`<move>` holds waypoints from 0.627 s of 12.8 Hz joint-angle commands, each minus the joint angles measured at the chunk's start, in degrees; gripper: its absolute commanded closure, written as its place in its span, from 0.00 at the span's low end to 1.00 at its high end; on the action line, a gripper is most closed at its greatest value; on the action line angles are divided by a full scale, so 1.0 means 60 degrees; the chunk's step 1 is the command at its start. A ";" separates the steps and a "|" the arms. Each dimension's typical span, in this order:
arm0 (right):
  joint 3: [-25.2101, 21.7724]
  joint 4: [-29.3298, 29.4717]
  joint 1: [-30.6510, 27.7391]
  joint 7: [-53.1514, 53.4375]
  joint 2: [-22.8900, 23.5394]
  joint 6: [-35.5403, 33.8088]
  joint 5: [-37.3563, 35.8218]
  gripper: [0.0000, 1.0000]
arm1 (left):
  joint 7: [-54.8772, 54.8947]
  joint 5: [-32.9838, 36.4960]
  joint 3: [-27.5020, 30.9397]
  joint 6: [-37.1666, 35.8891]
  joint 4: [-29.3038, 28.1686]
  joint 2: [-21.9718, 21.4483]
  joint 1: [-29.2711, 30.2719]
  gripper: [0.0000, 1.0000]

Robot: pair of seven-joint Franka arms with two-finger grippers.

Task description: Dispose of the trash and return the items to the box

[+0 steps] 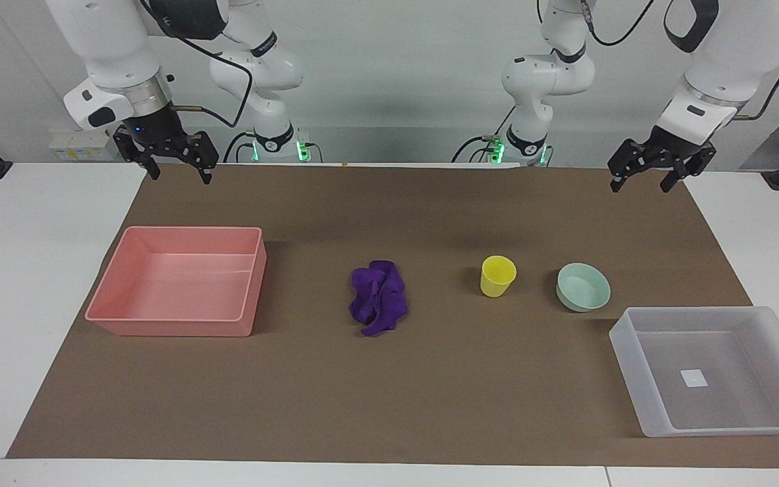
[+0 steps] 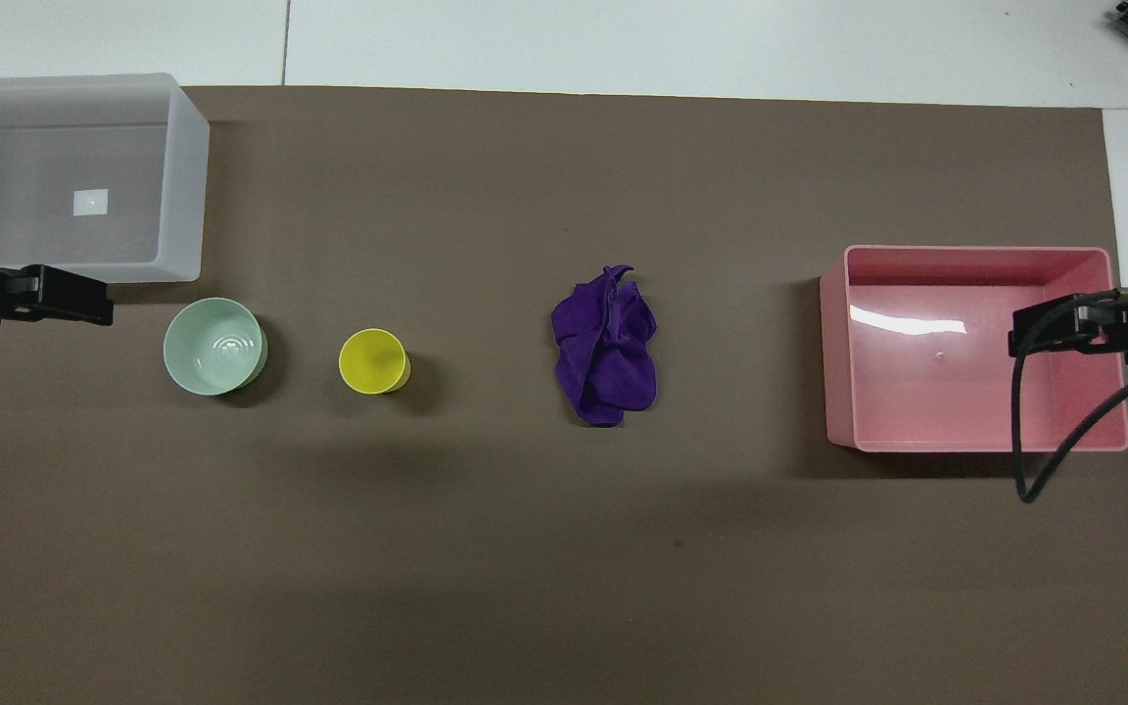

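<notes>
While the purple wad (image 1: 379, 297), yellow cup (image 1: 498, 275) and mint-green bowl (image 1: 583, 287) lie untouched, the left gripper (image 1: 644, 182) and right gripper (image 1: 180, 174) hang raised, jaws apart.

A brown mat (image 1: 389, 379) covers the middle of the white table (image 1: 17, 270). At the centre of the frame lies a crumpled purple cloth (image 1: 379, 297). Toward the frame's right stand a yellow cup (image 1: 498, 276) and, just beside it, a pale green bowl (image 1: 583, 287), apart from each other. In the lower right corner sits a clear plastic box (image 1: 714, 370) with a white square on its floor. At mid-left sits a pink tray (image 1: 180, 281). In the upper left the right gripper (image 1: 174, 170) hangs with fingers spread; in the upper right the left gripper (image 1: 640, 181) hangs likewise spread.
</notes>
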 commanded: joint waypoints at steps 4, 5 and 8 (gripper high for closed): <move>0.0030 -0.0356 -0.0114 -0.0328 -0.0262 0.0005 0.0235 0.00 | 0.0329 0.0052 -0.0036 0.2656 -0.1853 0.0356 0.0441 0.00; 0.0030 -0.0487 -0.0084 -0.0357 -0.0306 0.0194 0.0250 0.00 | 0.0387 0.0052 -0.0036 0.3141 -0.2088 0.0518 0.0529 0.00; 0.0030 -0.0650 -0.0011 -0.0460 -0.0350 0.0489 0.0279 0.00 | 0.0578 0.0037 -0.0036 0.4488 -0.2689 0.1088 0.0661 0.00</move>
